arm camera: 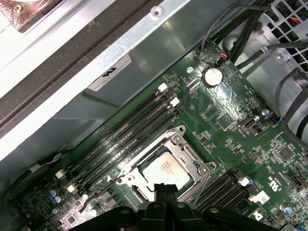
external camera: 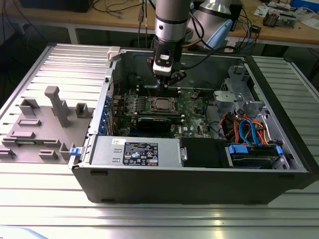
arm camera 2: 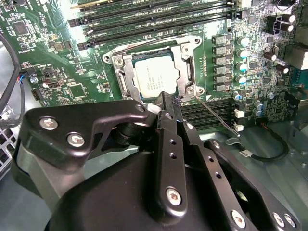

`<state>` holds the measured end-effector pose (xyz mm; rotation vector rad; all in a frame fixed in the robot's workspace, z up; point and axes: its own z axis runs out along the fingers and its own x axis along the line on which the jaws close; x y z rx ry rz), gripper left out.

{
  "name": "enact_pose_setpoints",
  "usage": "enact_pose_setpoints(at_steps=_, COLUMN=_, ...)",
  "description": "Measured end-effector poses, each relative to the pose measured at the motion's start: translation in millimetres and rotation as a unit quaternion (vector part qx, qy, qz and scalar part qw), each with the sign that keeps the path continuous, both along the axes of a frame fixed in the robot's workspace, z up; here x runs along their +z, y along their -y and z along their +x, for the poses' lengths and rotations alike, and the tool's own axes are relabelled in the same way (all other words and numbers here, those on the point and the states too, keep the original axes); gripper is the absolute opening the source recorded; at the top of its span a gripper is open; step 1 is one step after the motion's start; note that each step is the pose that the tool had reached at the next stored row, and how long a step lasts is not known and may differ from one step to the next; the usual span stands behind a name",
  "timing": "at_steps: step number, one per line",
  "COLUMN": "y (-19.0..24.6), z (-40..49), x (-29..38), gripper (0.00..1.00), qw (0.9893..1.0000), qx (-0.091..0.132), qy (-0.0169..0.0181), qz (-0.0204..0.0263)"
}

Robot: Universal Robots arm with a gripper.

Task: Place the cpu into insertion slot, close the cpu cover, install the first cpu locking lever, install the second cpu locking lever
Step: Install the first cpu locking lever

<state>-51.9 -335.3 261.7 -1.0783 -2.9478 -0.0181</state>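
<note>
Because the cpu already sits flat inside the insertion slot, you need not look for it elsewhere. In the second wrist view its silver-grey top shows through the window of the cpu cover, which lies down over the slot. Judge the cover as lowered, since its frame sits level with the chip on both sides rather than tilted up.

Note the jaws: they are together, with nothing between them. Their tip is well above the slot, away from the corner where a thin wire lever leaves it. The tip does not touch. Jaws held together like this suit pushing on a wire, not grasping it.

That lever slants away from the slot across the memory slots beside it, so treat it as not latched. A second wire lever runs along the opposite edge of the slot. You cannot tell whether it is hooked.

In the exterior view the arm stands upright over the slot, inside the open computer case on the counter. This posture gives a straight downward approach.
</note>
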Motion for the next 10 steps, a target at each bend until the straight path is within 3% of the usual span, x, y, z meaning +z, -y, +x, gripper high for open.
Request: enact_pose_setpoints(at_steps=10, y=-0.2, z=-1.6, x=0.0, gripper=0.11, qw=0.9998, qx=0.022, qy=-0.0001, qz=0.0000)
